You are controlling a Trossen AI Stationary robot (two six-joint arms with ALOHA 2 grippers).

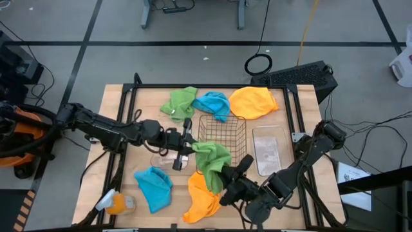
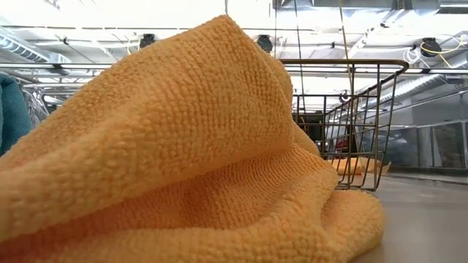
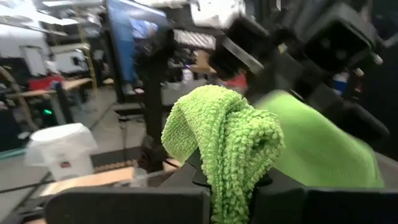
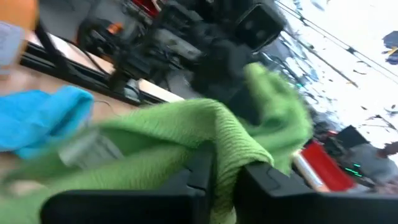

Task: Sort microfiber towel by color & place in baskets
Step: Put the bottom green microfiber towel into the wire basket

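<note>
Green microfiber towel (image 1: pixel 211 160) is held stretched between both claws, just beside the wire mesh basket (image 1: pixel 222 132) near the surface's (image 1: pixel 116 116) middle. Its long axis runs diagonally from the left claw (image 1: pixel 188 149), clamped on one end, to the right claw (image 1: pixel 222 175), clamped on the other.

Towels: green (image 1: pixel 178 103), blue (image 1: pixel 213 104) and orange (image 1: pixel 253 102) bunched along top centre; blue (image 1: pixel 154 187) and orange (image 1: pixel 202 200) crumpled at bottom centre; one green (image 1: pixel 211 157) stretched mid-frame. Baskets: wire mesh (image 1: pixel 223 132) centre; clear plastic (image 1: pixel 268 149) right of it, another (image 1: pixel 162 158) left.
</note>
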